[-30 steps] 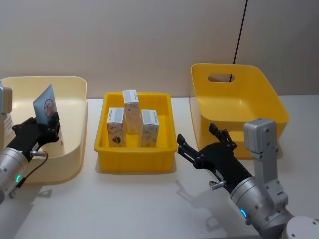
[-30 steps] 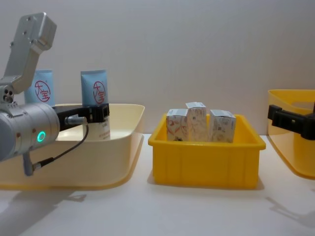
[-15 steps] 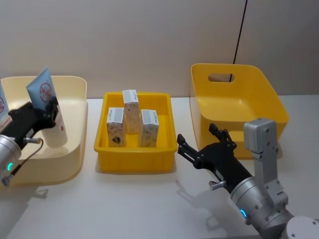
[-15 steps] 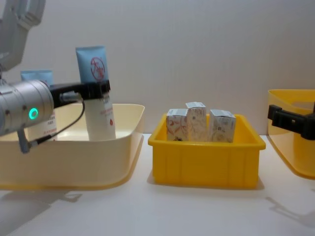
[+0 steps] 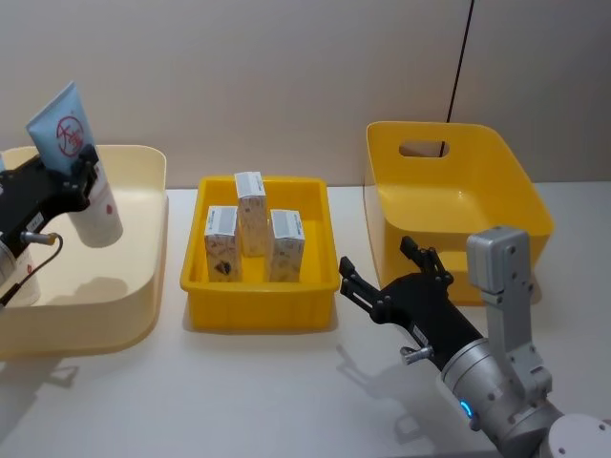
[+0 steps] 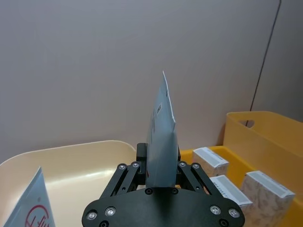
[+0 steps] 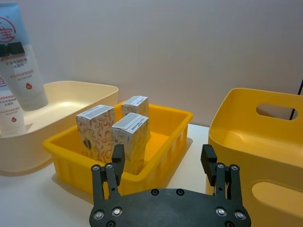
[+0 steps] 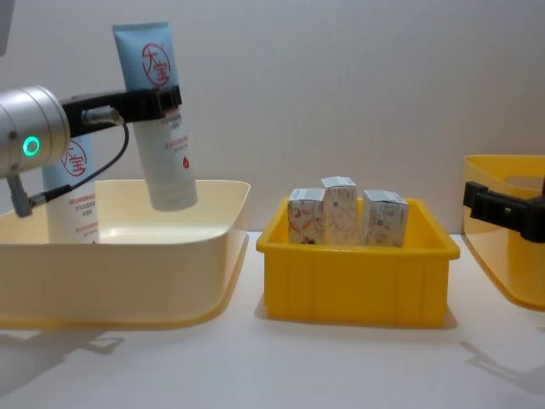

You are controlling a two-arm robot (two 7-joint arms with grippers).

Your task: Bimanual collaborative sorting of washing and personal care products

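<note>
The tube (image 8: pixel 162 119) hangs in the air over the cream bin (image 8: pixel 128 273) at the left edge of the worktop, cap end down and about level with the bin's rim, its flat crimped end leaning left. The left gripper (image 8: pixel 157 100) pinches it across the flat upper body. That probably suits a soft tube: the thin part gives the fingers a firm bite and the heavier cap end hangs below. A second tube (image 8: pixel 70 200) stands upright in the same bin, behind the arm.

Three cartons (image 8: pixel 339 213) stand close together in the yellow tray (image 8: pixel 353 281) at the middle of the worktop, one behind and two in front. The deep yellow bin (image 5: pixel 449 181) with a handle slot sits toward the right edge.

The right gripper (image 5: pixel 375 258) hovers low near the front edge, between the tray's right front corner and the deep bin, fingers spread wide and holding nothing. It looks posted there to receive a hand-over.
</note>
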